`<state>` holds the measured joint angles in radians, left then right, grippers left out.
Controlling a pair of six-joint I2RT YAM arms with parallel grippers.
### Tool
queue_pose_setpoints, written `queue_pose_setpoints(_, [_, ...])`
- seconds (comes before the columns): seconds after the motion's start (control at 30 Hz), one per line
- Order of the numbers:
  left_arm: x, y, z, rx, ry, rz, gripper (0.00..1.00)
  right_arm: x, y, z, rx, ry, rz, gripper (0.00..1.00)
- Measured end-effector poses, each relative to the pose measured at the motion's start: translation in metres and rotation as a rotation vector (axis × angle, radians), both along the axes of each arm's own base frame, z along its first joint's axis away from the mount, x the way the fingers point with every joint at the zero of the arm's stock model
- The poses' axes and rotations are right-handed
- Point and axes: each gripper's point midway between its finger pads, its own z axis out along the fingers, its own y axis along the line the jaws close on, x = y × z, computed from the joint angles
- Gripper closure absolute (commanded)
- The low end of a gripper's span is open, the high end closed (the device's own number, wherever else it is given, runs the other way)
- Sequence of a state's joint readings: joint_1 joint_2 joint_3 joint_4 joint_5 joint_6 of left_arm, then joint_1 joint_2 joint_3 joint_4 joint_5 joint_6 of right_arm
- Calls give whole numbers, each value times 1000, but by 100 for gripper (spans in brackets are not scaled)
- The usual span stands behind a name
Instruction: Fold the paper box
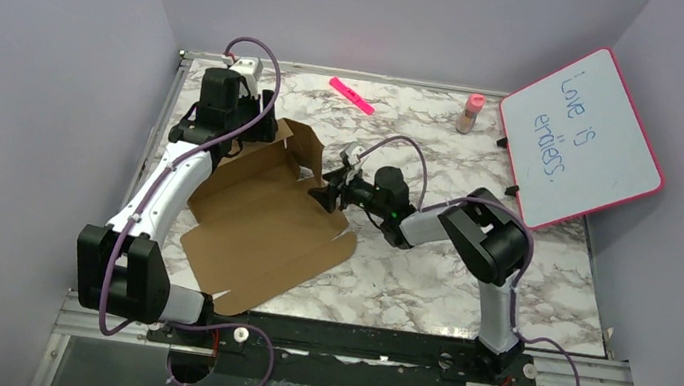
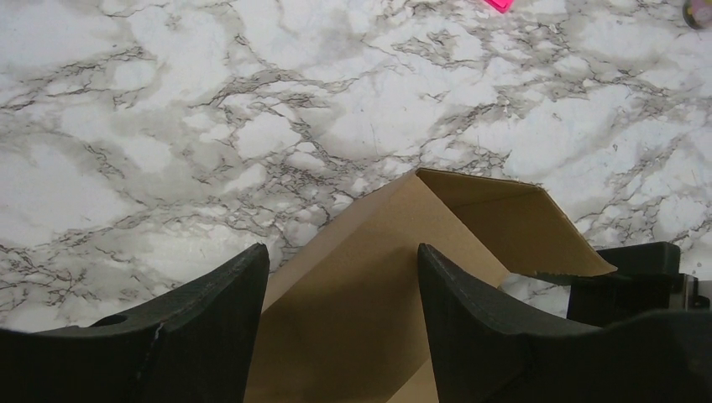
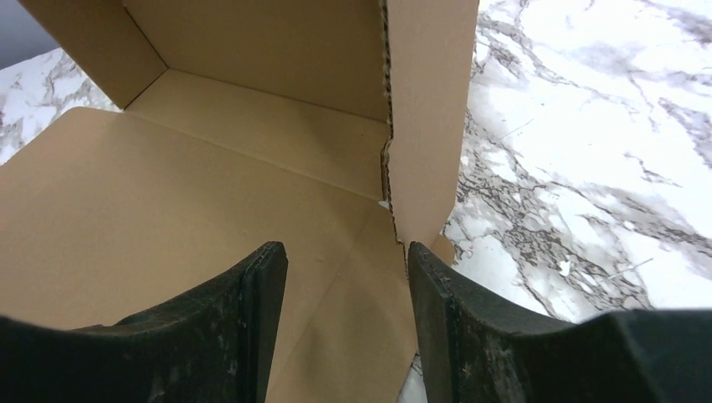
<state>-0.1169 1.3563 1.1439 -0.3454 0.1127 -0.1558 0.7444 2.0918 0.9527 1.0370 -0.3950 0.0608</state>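
Observation:
The paper box (image 1: 262,232) is a brown cardboard sheet lying left of centre, its far wall and a right side flap (image 1: 308,153) folded upright. At the box's far left corner my left gripper (image 1: 255,135) is open. In the left wrist view its fingers (image 2: 342,260) straddle a raised cardboard panel (image 2: 378,277) without pinching it. At the box's right edge my right gripper (image 1: 323,193) is open beside the upright flap. The right wrist view shows that gripper (image 3: 346,256) over the box floor (image 3: 168,193), its right fingertip just below the flap's (image 3: 424,126) torn edge.
A pink marker (image 1: 352,95) and a small pink-capped bottle (image 1: 470,113) lie on the marble top at the back. A pink-framed whiteboard (image 1: 583,136) leans at the back right. Purple walls close in the left, back and right sides.

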Motion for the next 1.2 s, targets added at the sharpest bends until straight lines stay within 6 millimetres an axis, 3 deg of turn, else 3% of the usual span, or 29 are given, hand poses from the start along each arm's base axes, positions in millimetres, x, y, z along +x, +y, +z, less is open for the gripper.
queue_pose_setpoints(0.1, [-1, -2, 0, -3, 0, -14, 33, 0, -7, 12, 1, -15, -12, 38])
queue_pose_setpoints(0.2, [0, -3, 0, -3, -2, -22, 33, 4, -17, 36, 21, -43, -21, 39])
queue_pose_setpoints(0.37, [0, -3, -2, -9, 0, -30, 33, 25, -54, 81, 67, -115, -79, 38])
queue_pose_setpoints(0.47, [1, -3, -3, -12, -1, -33, 33, 43, -72, 89, 69, -133, -123, 39])
queue_pose_setpoints(0.57, [1, -3, -3, -14, 0, -35, 33, 55, -80, 79, 36, -118, -146, 40])
queue_pose_setpoints(0.77, [1, -6, -5, -20, 0, -54, 33, 73, -64, 47, -17, -77, -112, 39])
queue_pose_setpoints(0.97, [1, -6, -5, -27, 1, -61, 33, 72, -41, 17, -32, -28, -50, 38])
queue_pose_setpoints(1.2, [-2, -14, -5, -56, 7, -106, 33, 55, -7, 16, -2, -14, 40, 37])
